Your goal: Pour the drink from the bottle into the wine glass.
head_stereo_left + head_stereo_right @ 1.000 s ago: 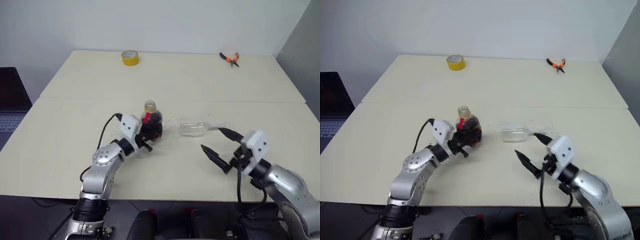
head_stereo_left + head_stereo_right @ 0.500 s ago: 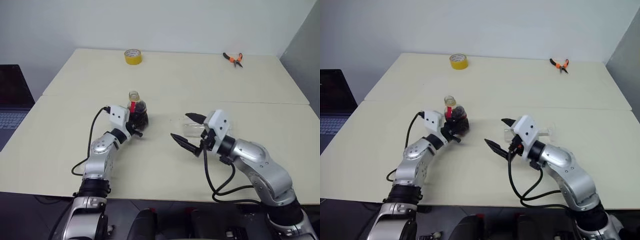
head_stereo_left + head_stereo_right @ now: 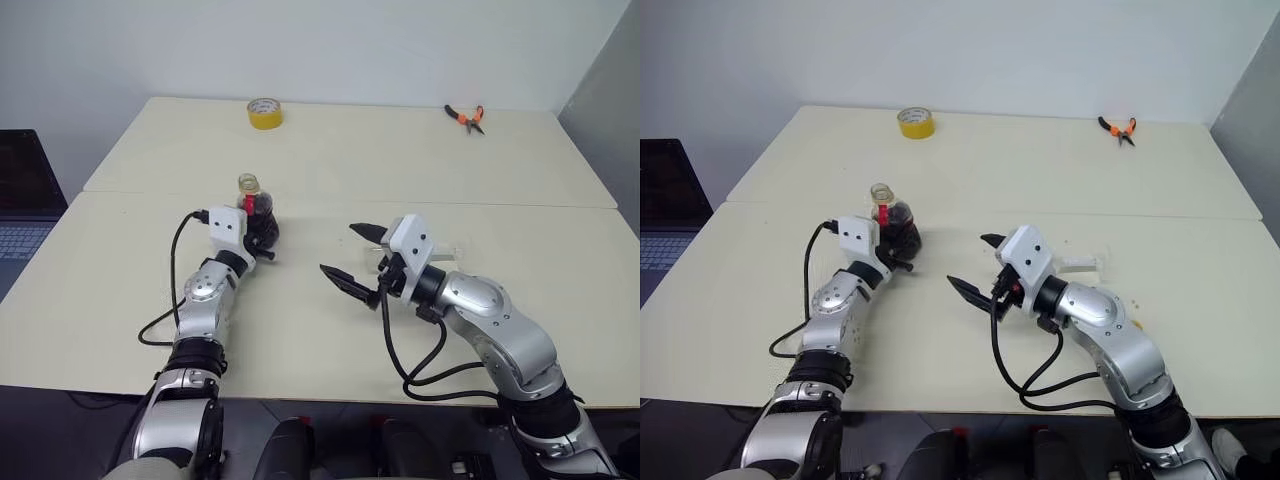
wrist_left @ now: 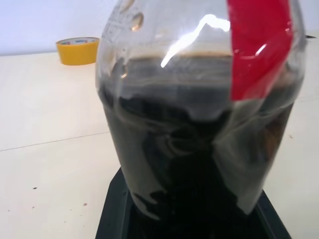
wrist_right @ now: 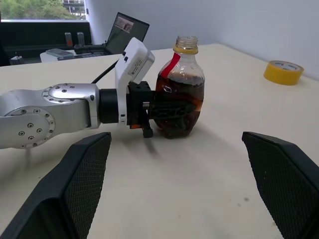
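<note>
The bottle (image 3: 257, 208) is upright at the table's left-middle, with dark brown drink filling its round body, a red neck label and an open mouth with a yellow ring. My left gripper (image 3: 263, 232) is shut on its lower body. From these views I cannot tell whether its base touches the table. The wine glass (image 3: 1080, 264) lies on its side to the right, its bowl mostly hidden behind my right hand. My right gripper (image 3: 337, 248) is open and level, pointing toward the bottle, a short gap away, with nothing between its fingers.
A yellow tape roll (image 3: 264, 113) sits at the far left of the table (image 3: 330, 330) and orange-handled pliers (image 3: 463, 117) at the far right. A laptop (image 3: 20, 205) stands off the left edge. A seam (image 3: 500, 204) crosses the tabletop.
My left arm has stretched forward and left, carrying the bottle farther from me. My right gripper swung left, in front of the lying glass, and stayed open.
</note>
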